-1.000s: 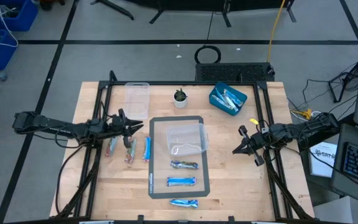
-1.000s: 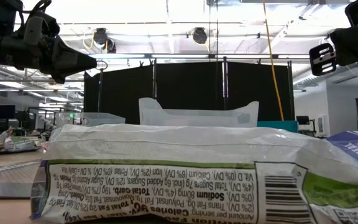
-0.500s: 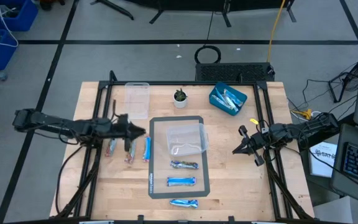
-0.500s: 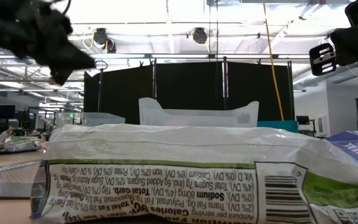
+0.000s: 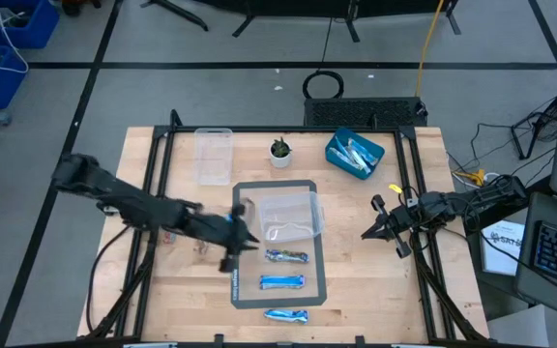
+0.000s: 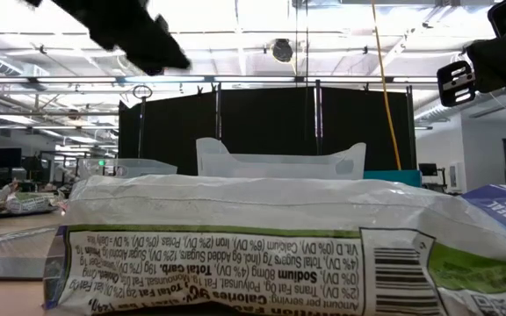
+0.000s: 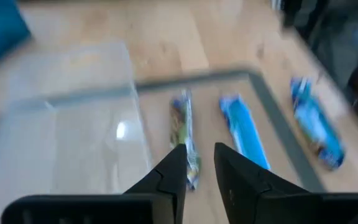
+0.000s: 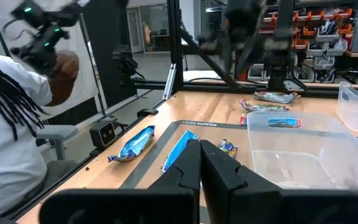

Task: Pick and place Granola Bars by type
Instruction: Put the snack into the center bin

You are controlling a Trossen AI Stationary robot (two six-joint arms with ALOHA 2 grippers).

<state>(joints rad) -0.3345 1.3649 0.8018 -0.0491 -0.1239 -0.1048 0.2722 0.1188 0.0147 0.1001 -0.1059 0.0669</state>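
Observation:
Three Granola Bars lie in a row toward the near edge: a dark multicolour one (image 5: 286, 256) and a bright blue one (image 5: 281, 281) on the grey mat (image 5: 239, 290), and another blue one (image 5: 286, 315) just past the mat's near edge. The left wrist view shows them as a multicolour bar (image 7: 185, 134) and two blue bars (image 7: 244, 130) (image 7: 316, 124). More bars (image 5: 201, 246) lie left of the mat, partly hidden under the left arm. My left gripper (image 5: 247, 242) (image 7: 199, 168) hovers over the mat's left part, slightly open and empty. My right gripper (image 5: 366, 233) (image 8: 199, 152) waits shut at the right.
A clear tub (image 5: 288, 215) stands on the mat's far part and a second tub (image 5: 214, 155) stands near the far edge. A small plant pot (image 5: 280, 152) and a blue bin (image 5: 354, 155) holding bars sit at the far edge. A person (image 8: 11, 137) shows beyond the table.
My left gripper has swept fast from above the bars left of the mat toward the right and the near edge, and is now over the mat's left part beside the multicolour bar. No bar has moved.

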